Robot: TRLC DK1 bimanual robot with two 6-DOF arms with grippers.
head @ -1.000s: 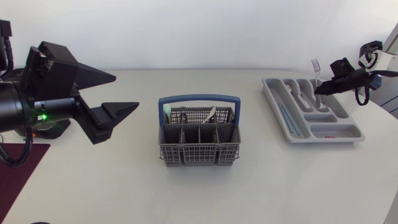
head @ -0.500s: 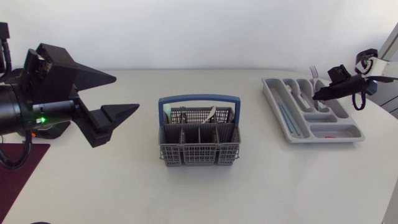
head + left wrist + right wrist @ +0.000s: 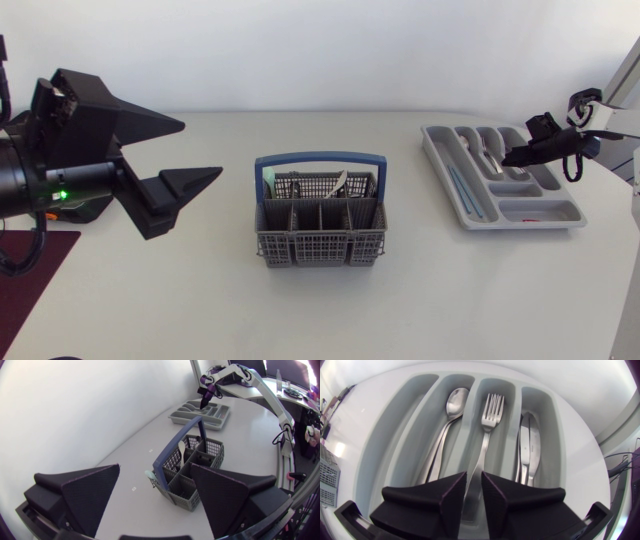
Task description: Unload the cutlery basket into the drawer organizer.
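The grey cutlery basket [image 3: 320, 225] with a blue handle stands mid-table, and a steel piece [image 3: 338, 181] leans in its back compartment. My left gripper [image 3: 203, 149] hangs wide open to its left, with the basket [image 3: 200, 455] ahead of its fingers. At the right lies the grey drawer organizer [image 3: 578, 215]. My right gripper [image 3: 510, 158] is low over it. A fork [image 3: 487, 415] lies flat in one compartment, its handle running between the slightly parted fingers of the right gripper [image 3: 474, 477]. Spoons and knives lie in the neighbouring compartments.
A dark red mat [image 3: 25, 270] covers the table's front left corner. Turquoise sticks [image 3: 465, 195] lie in the organizer's long compartment. A pale green utensil [image 3: 150, 476] pokes out of the basket's left end.
The fork stood upright in my right gripper above the organizer; it has been lowered flat into its compartment and the fingers have parted a little. The left arm kept still.
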